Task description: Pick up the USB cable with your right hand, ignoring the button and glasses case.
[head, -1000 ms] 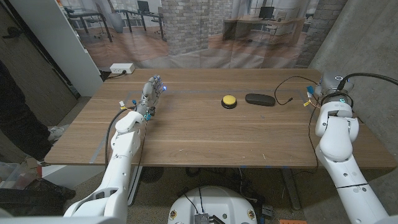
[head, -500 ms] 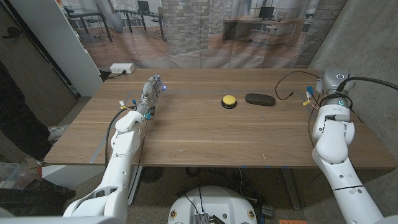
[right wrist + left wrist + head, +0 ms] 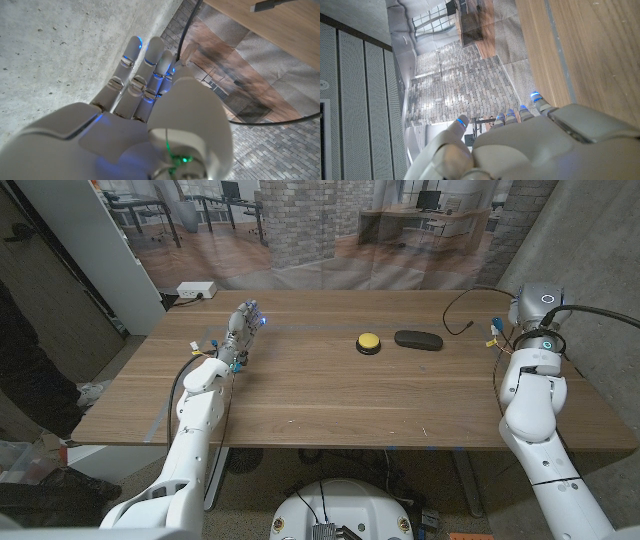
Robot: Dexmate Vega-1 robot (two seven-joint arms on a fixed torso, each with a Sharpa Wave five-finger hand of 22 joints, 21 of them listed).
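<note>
**A:** Black and thin, the USB cable (image 3: 462,308) loops off my right hand (image 3: 527,305) and arcs over the wood toward the glasses case (image 3: 418,339). In the right wrist view the line runs up past the fingertips (image 3: 165,62) with the plug end (image 3: 270,5) hanging beyond them.

**B:** So you're grasping it?

**A:** I judge the fingers are closed on it, pinched near the tips, though the contact itself is hidden behind the hand. The left hand (image 3: 239,330) holds nothing, fingers apart, well away from all this.

**B:** What worries you?

**A:** A light pinch on a springy cable. If it slides through, the loose end could drop beside the case or the yellow button (image 3: 369,341).

**B:** Any change from a second ago?

**A:** The right hand has risen slightly, and the cable loop has lifted off the table (image 3: 330,395) with it.
</note>
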